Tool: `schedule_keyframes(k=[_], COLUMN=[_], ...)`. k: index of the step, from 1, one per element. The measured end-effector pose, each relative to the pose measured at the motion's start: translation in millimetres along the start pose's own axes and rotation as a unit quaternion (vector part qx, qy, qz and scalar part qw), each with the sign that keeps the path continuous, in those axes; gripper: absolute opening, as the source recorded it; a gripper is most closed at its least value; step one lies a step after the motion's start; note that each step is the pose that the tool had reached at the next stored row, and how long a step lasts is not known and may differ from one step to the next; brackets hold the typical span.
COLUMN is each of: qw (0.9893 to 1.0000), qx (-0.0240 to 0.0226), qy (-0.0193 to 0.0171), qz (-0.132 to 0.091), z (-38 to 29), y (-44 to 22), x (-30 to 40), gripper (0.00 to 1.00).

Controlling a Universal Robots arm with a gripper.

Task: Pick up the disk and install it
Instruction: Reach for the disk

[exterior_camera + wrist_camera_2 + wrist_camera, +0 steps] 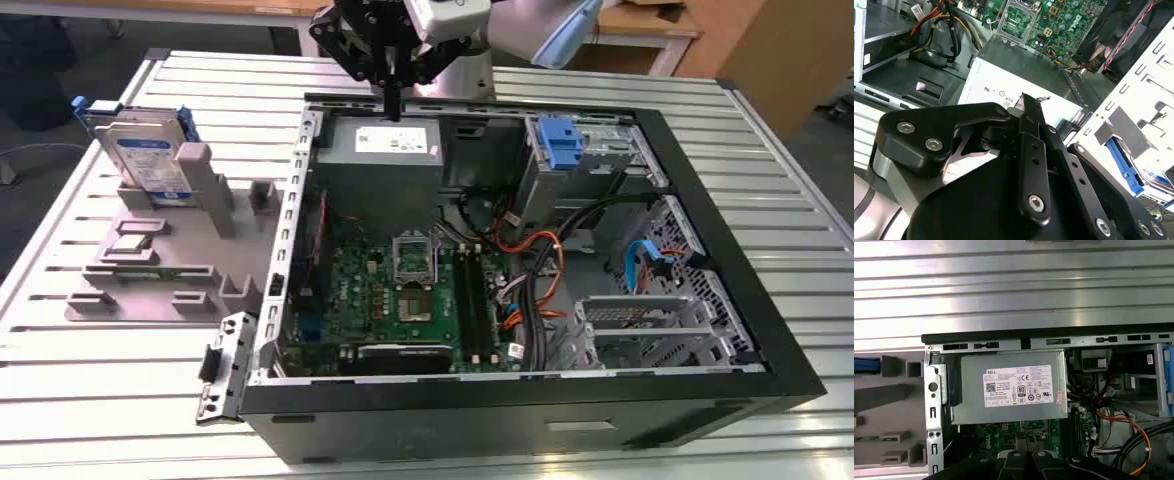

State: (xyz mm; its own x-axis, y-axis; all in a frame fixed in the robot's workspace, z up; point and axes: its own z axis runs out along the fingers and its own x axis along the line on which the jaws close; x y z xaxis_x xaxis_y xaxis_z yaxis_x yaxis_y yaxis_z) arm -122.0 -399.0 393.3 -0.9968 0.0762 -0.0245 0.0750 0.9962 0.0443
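- Hand hung over the far edge of the open case in the exterior view, pointing straight down.
- Its tip sat just above the power supply; whether it touched the box could not be told.
- The fingers were pressed together into a narrow point and held nothing, as the second wrist view showed.
- The disk stood on edge in a grey fixture, with its label facing the exterior camera and the blue carrier framing it.
- That fixture lay on the ribbed metal desk, on the exterior view's left of the case, so the disk was outside the case and well apart from the hand.
- In the first wrist view the power supply lay sticker up, between the case's rim and the green board.
- A blue bracket stood upright in the bay on the exterior view's right of the supply.
- Orange cables curled beside the board, inside the case.
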Motion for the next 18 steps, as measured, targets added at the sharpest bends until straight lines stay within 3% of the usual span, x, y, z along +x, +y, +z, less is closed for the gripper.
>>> schedule_keyframes(k=[13, 18], qw=[1.0, 1.0], qx=[0.0, 0.0], qy=[0.0, -0.001], qz=[0.0, 0.0], z=[0.0, 0.0], y=[0.0, -0.5], x=[0.3, 6.7], gripper=[0.1, 0.1])
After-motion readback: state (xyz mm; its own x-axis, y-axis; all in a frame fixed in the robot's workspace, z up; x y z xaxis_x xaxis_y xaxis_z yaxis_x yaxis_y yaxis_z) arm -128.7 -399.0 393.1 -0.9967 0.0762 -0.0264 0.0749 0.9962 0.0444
